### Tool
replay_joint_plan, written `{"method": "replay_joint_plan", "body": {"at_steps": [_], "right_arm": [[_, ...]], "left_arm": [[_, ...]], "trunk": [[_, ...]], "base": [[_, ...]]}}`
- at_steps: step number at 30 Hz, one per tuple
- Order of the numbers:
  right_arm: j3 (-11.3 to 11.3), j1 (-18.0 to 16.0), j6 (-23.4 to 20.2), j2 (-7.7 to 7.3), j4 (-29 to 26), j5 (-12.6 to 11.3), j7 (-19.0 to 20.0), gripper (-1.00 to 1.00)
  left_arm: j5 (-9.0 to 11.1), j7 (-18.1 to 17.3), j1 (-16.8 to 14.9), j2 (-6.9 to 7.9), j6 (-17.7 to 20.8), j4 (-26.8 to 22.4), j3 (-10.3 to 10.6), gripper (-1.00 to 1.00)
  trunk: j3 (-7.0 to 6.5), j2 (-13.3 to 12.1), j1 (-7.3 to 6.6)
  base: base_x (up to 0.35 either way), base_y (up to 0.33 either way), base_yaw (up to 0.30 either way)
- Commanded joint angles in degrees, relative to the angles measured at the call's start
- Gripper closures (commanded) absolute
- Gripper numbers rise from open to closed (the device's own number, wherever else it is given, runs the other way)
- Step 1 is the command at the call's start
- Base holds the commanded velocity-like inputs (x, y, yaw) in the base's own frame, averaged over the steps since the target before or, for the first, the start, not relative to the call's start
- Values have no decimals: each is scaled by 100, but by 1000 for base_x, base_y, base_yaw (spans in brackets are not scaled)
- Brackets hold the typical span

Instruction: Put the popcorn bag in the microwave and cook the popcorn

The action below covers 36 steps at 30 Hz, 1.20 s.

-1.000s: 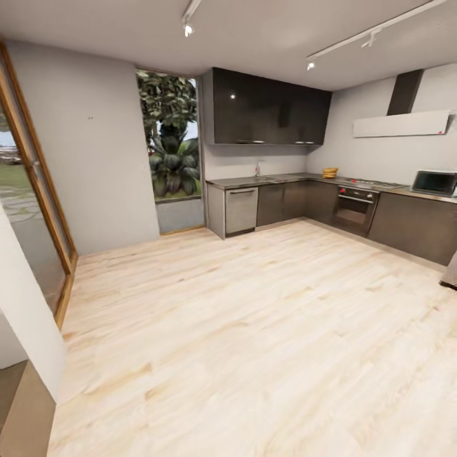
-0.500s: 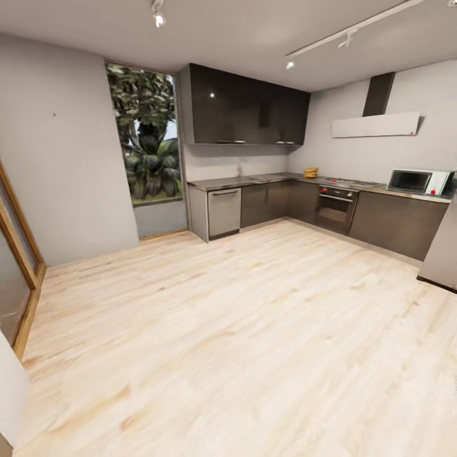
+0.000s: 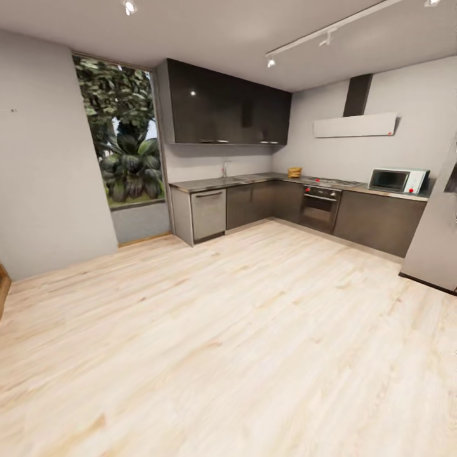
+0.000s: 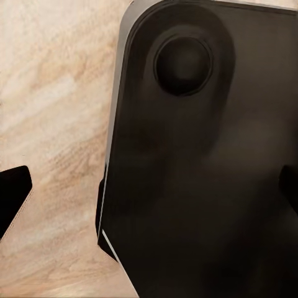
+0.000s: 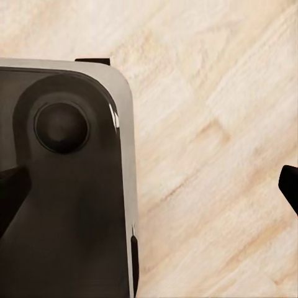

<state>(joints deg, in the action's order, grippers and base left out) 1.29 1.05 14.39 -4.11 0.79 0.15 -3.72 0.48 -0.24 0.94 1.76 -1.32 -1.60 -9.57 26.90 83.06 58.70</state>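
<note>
Pale wood floor [image 3: 241, 330] stretches ahead of you; far across it the popcorn bag [image 3: 294, 172] sits on the countertop [image 3: 254, 179], microwave [image 3: 398, 180] further right. Both your grippers, left [image 4: 149, 198] and right [image 5: 149, 186], spread apart, empty, above your base [image 4: 205, 174].

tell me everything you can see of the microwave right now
The microwave is a small pale box with a dark glass door across most of its front and a lighter panel at its right end bearing a small red mark. Its door looks shut. It stands upright on the far countertop, right of the gas hob and below the wall hood. Nothing else touches it. It is too distant to show knobs or contents.
</note>
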Motion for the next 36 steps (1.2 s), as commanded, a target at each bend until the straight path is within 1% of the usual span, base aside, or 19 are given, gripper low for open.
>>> {"method": "replay_joint_plan", "body": {"at_steps": [1, 5, 19, 25, 33, 36], "right_arm": [[11, -3, 29, 0, 8, 2, -7, -100], [11, -3, 29, -2, 8, 2, -8, -100], [10, -4, 29, -2, 8, 2, -10, -100], [11, -1, 29, -1, 8, 2, -6, -100], [11, -5, 29, -1, 8, 2, -6, -100], [11, -2, 29, 2, 8, 1, -10, -100]], "left_arm": [[5, -3, 3, -1, -8, -7, -28, -100], [5, -3, 3, -1, -8, -7, -28, -100], [5, -3, 3, -1, -8, -7, -28, -100], [5, -3, 3, -1, -8, -7, -28, -100], [5, -3, 3, -1, -8, -7, -28, -100], [5, -3, 3, -1, -8, -7, -28, -100]], "trunk": [[3, 2, 3], [3, 2, 3], [3, 2, 3], [3, 2, 3], [3, 2, 3], [3, 2, 3]], "base": [[257, 0, -137], [257, 0, -134], [255, 0, -44], [250, 0, -158], [250, 0, -254], [250, 0, -96]]}}
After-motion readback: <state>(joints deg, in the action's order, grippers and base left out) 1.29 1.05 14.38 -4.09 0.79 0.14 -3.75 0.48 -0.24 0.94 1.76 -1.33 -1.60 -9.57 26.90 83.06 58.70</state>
